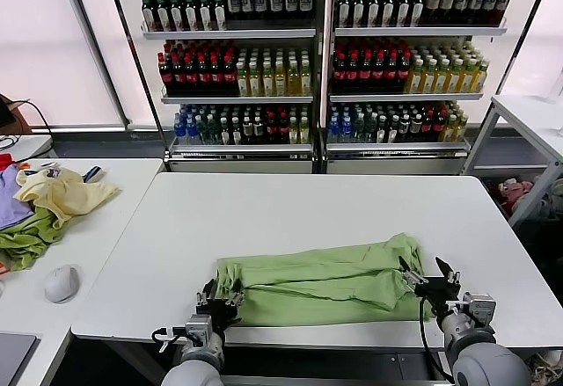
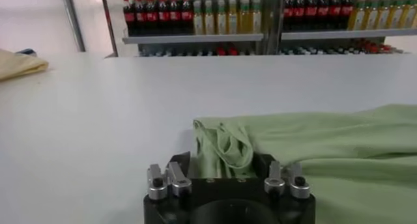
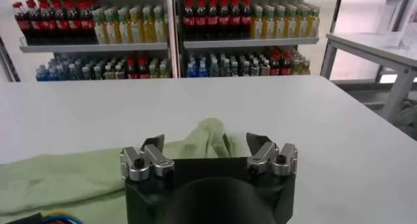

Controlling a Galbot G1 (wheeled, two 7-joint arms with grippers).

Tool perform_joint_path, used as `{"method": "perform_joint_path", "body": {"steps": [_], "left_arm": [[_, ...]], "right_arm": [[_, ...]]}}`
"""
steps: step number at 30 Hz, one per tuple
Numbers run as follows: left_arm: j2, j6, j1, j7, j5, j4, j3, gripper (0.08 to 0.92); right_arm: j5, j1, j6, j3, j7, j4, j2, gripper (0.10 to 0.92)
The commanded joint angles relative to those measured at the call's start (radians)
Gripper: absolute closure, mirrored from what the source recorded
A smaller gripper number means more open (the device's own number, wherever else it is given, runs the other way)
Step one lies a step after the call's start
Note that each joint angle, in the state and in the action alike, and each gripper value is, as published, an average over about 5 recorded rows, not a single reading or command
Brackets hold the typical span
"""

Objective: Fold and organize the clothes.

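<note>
The shirt lies folded lengthwise across the lower centre of the white table. My left gripper sits at its lower-left corner, jaws wide around bunched fabric. My right gripper brackets the lower-right end, jaws wide.

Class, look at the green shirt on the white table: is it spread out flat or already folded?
Partly folded. The green shirt lies as a long narrow band with layers overlapping lengthwise, no sleeves sticking out. Left gripper and right gripper sit open at its ends.
</note>
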Motion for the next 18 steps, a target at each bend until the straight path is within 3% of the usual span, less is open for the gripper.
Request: {"method": "perform_joint_path", "body": {"steps": [1,14,18], "left_arm": [[0.064,0.0,0.005,0.01,-0.087,-0.008,-0.064,0.463],[0.313,0.003,-0.03,0.032,-0.337,-0.034,-0.359,0.8],[0.378,0.005,-0.064,0.032,-0.418,-0.047,-0.454,0.863]], "right_arm": [[0.0,-0.004,0.002,0.002,0.0,0.009,0.003,0.203],[0.016,0.02,0.01,0.008,0.005,0.012,0.005,0.203],[0.017,0.031,0.012,0.009,0.006,0.008,0.004,0.203]]}}
